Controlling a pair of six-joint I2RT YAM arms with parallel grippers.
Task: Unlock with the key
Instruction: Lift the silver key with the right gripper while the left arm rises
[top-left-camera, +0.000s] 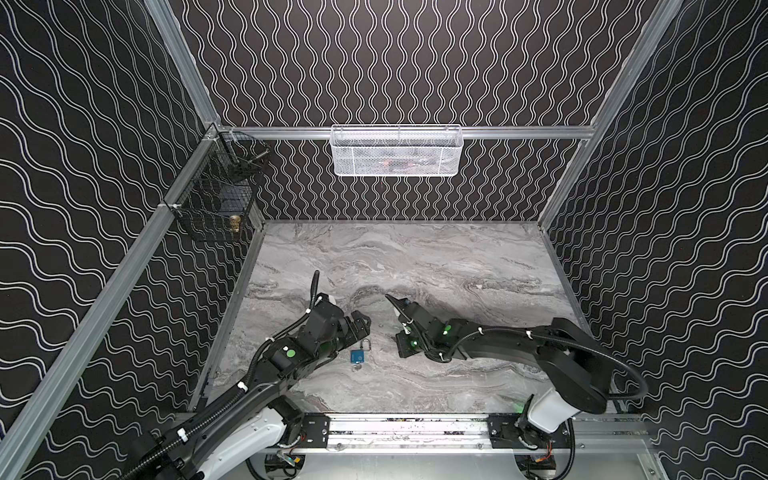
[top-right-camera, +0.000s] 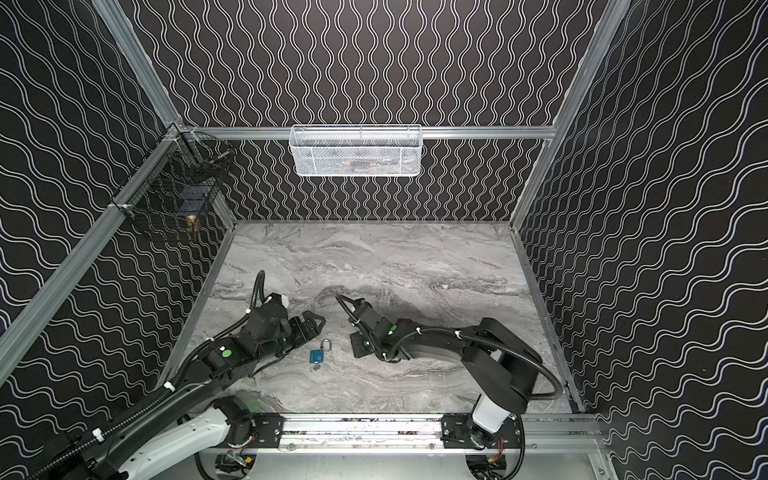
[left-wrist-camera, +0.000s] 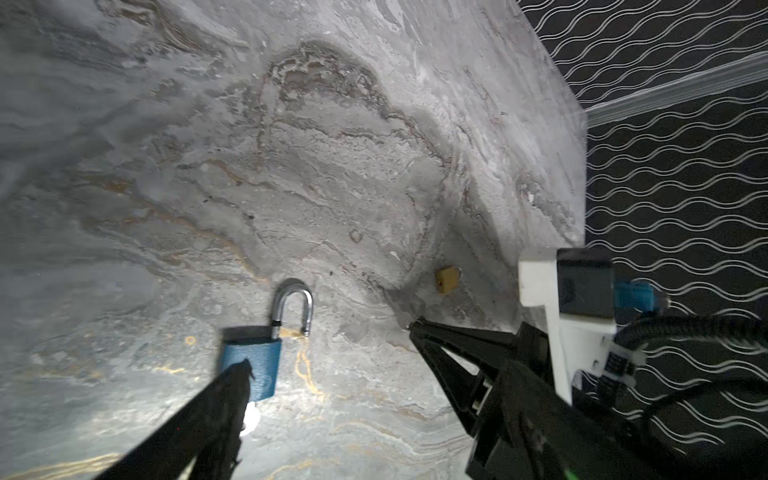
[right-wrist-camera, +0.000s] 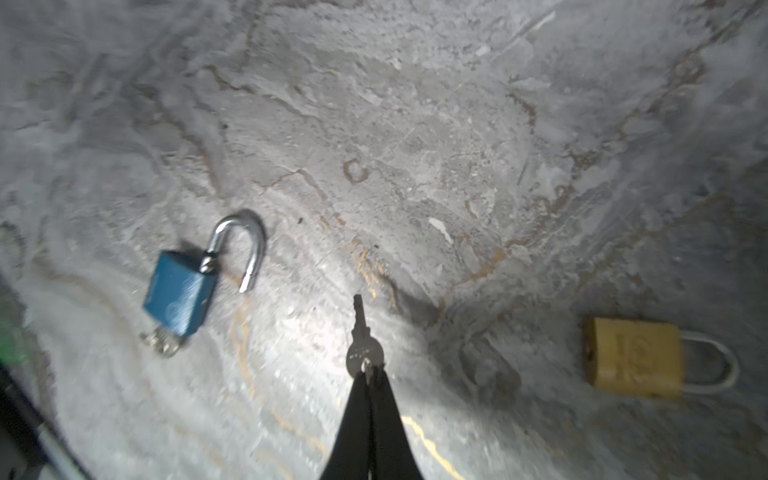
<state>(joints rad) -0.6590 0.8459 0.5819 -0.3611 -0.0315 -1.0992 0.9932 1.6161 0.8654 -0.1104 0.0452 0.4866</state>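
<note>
Findings:

1. The blue lock (right-wrist-camera: 178, 299) lies flat on the table (right-wrist-camera: 415, 124). In both top views it sits between my two arms.
2. Its shackle (right-wrist-camera: 249, 232) is swung out, with the free end clear of the body. A bunch (right-wrist-camera: 162, 343) of keys sticks out of its base. I judge this lock to be opened.
3. My right claw (right-wrist-camera: 368, 374) is pinched fully together on the bow of a single key (right-wrist-camera: 363, 347). The blade points forward and hangs just above the table, touching neither lock.
4. My left claw (top-left-camera: 363, 325) is spread wide and holds nothing. In the left wrist view, one finger (left-wrist-camera: 232, 386) of it overlaps the blue lock's body. I cannot tell whether it touches.
5. The yellow lock (right-wrist-camera: 636, 357) lies flat, well apart from the blue one and off to the side of my held key. Its shackle looks seated in the body, so I take it to be locked.

Assessment: one lock is done. If the yellow lock is within scope, all of that work is outstanding. I would have to steady it, line the key up with its keyway (which is not visible here), insert the key and turn it.
</note>
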